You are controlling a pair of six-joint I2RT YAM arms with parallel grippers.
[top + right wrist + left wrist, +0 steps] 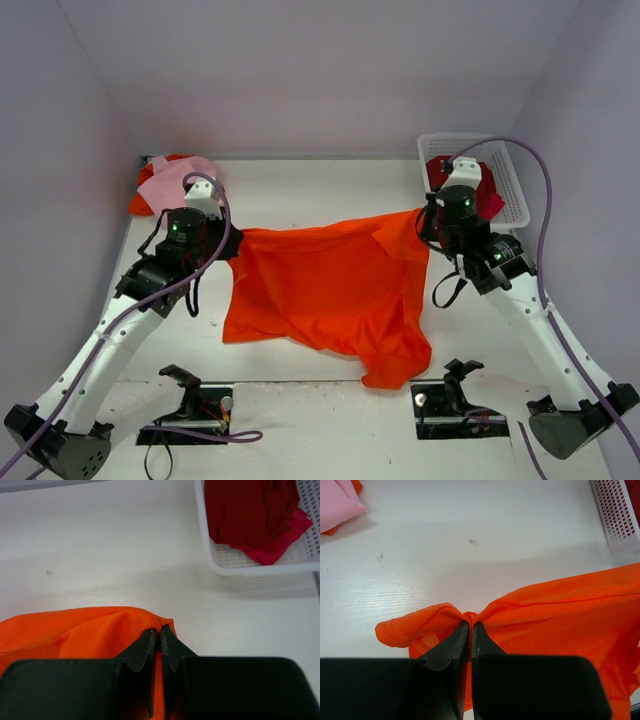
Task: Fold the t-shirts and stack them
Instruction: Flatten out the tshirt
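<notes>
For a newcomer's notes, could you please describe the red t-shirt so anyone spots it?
At the far right corner of the table stands a white lattice basket. The crumpled crimson t-shirt lies inside it, the darkest shirt and the only one in a basket.

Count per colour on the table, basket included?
Orange: 2 (held t-shirt, piece under pink)
Pink t-shirt: 1
Red heap, two shades: 1
White basket: 1
Total: 5
</notes>
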